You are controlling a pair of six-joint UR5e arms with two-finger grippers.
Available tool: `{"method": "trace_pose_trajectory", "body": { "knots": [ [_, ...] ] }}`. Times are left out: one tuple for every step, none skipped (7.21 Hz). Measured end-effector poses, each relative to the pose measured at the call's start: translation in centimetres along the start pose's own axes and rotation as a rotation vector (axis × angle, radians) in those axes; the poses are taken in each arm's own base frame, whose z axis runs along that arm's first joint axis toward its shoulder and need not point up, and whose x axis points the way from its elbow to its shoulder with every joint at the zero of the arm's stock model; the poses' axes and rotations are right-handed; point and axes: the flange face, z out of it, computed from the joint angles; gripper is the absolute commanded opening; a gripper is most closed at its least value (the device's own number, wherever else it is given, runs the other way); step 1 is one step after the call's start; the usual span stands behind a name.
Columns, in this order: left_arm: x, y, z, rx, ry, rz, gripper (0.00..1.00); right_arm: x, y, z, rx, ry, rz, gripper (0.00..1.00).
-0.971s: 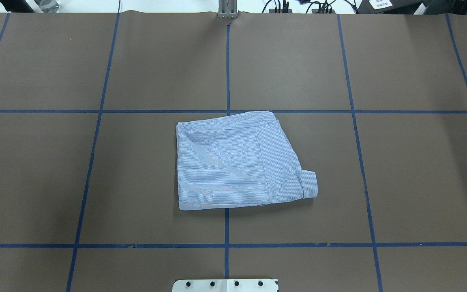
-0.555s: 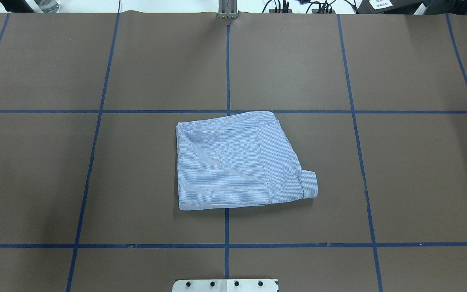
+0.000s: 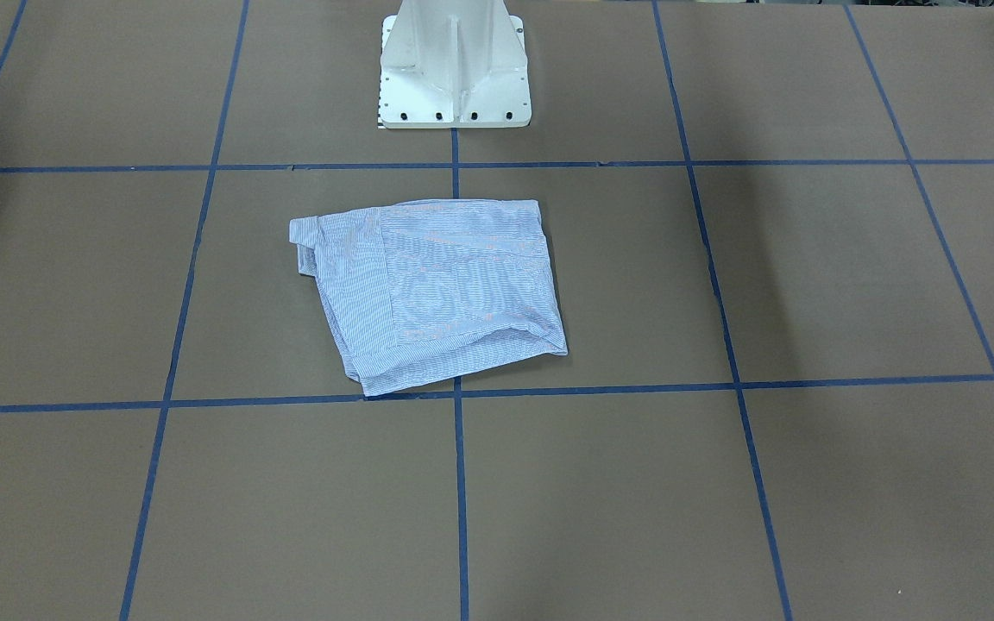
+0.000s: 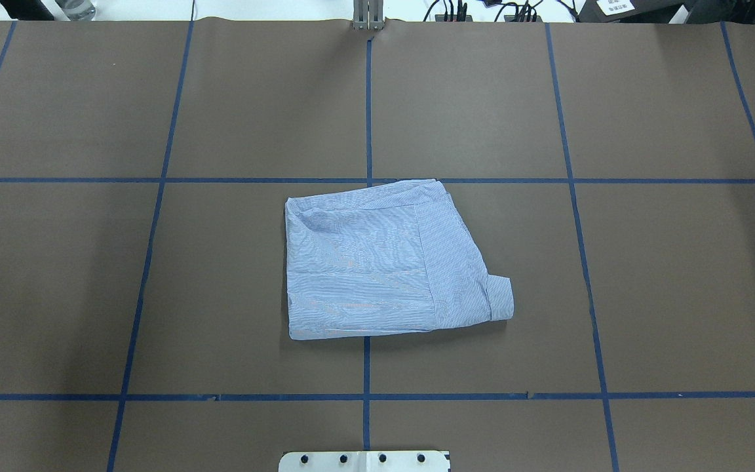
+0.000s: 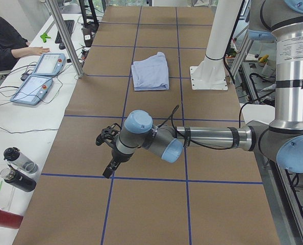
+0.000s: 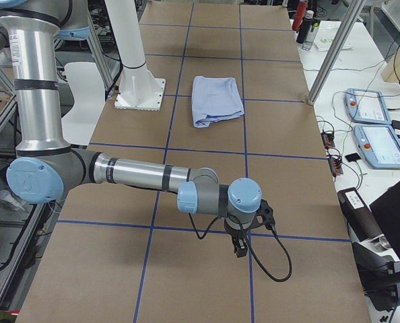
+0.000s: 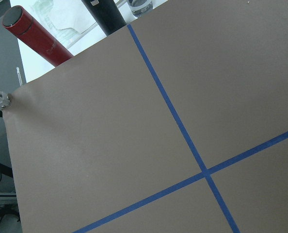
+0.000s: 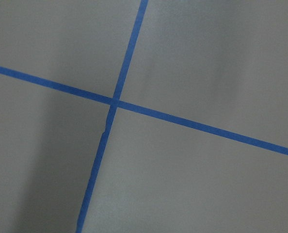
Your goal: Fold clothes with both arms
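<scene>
Left arm (image 5: pixel 207 138): in the exterior left view the forearm lies low and level over the near end of the table. The wrist is bent down and the left gripper (image 5: pixel 107 172) points at the paper. Whether its fingers are apart or together cannot be told from this side view.

Right arm (image 6: pixel 136 171): it takes the same pose at the opposite end. The right gripper (image 6: pixel 240 250) hangs just above a tape line, fingers apart.

The shirt (image 4: pixel 377 262) lies folded at the table's centre, well apart from both grippers. It forms a flat, roughly square packet of pinstriped light-blue cloth with a cuff (image 4: pixel 501 298) protruding at one corner.

The overhead and front views show this outline best. The wrist views show matte brown paper (image 8: pixel 207 63) crossed by blue tape (image 8: pixel 116 102). The left wrist view adds a red bottle (image 7: pixel 35 36) and a black bottle (image 7: pixel 104 13) beyond the paper's edge. The front view shows the white pedestal (image 3: pixel 454 69).
</scene>
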Motion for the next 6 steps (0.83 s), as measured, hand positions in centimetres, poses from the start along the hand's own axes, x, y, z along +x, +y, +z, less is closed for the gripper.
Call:
{"method": "trace_pose_trajectory", "body": {
  "knots": [
    [0.6,-0.5,0.4,-0.062,0.014,-0.026,1.00,-0.6,-0.8,-0.8,0.011,0.016,0.067,1.00],
    [1.9,-1.5,0.6,-0.143,0.034,-0.052,1.00,-1.6,-1.4,-1.5,0.022,0.020,0.136,1.00],
    [3.4,-2.4,0.3,-0.227,0.056,-0.087,1.00,-2.6,-1.8,-1.7,0.027,0.008,0.180,1.00],
    [4.4,-2.3,0.0,-0.285,0.094,-0.126,1.00,-3.4,-2.0,-1.7,0.025,-0.020,0.217,1.00],
    [4.9,-1.3,0.2,-0.318,0.150,-0.156,1.00,-4.1,-2.2,-1.7,0.023,-0.054,0.252,1.00],
    [4.9,-0.2,0.5,-0.335,0.187,-0.166,1.00,-4.6,-2.3,-1.7,0.022,-0.074,0.268,1.00]
  ]
}}
